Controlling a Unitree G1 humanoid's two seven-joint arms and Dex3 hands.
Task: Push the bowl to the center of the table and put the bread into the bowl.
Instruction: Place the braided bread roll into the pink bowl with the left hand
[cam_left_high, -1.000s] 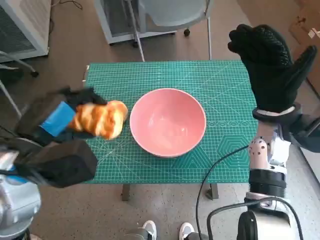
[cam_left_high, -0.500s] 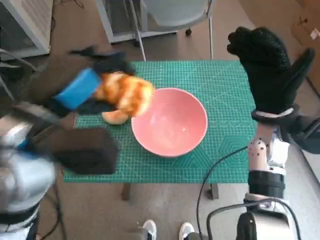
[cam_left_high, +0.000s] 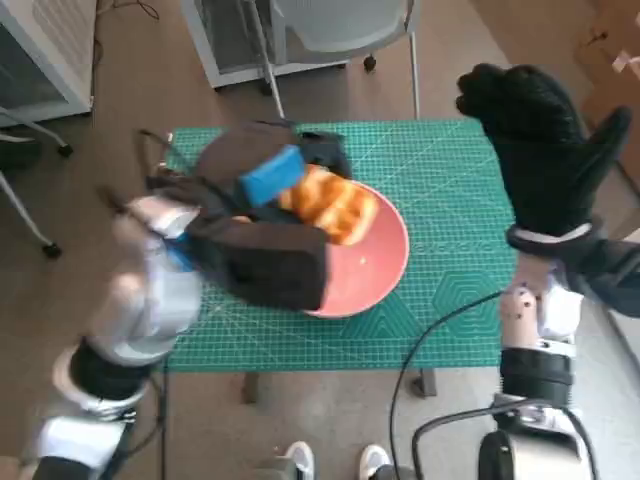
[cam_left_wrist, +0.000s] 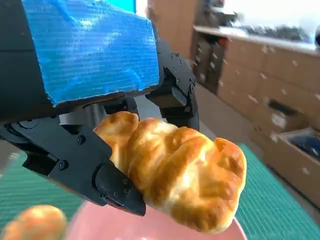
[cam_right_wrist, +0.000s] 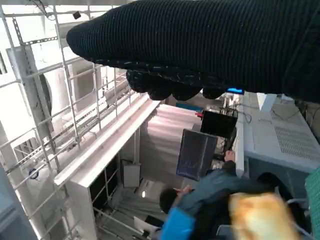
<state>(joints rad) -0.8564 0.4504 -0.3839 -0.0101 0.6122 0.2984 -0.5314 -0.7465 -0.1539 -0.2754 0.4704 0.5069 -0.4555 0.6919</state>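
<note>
A brown floor with chair legs and cabinet bases is seen around a small tabletop (cam_left_high: 450, 260) covered by a green cutting mat. A pink bowl (cam_left_high: 385, 265) is seen near the middle of the tabletop, partly hidden by the left arm, so the pushing step is judged done. The bread (cam_left_high: 330, 205), a golden croissant-like piece, is pinched in the left robot hand (cam_left_high: 270, 180) and is held over the bowl's far left rim; in the left wrist view the bread (cam_left_wrist: 180, 172) is clamped between the black fingers (cam_left_wrist: 100, 175) with the pink rim just beneath, apparently so that it can be dropped straight in. A second, blurred golden piece (cam_left_wrist: 35, 225) is glimpsed beside the bowl in that view; what it is cannot be told. The right robot hand (cam_left_high: 545, 140) is held raised at the tabletop's far right corner, gloved fingers spread and nothing in it, presumably kept clear of the left arm's path.
</note>
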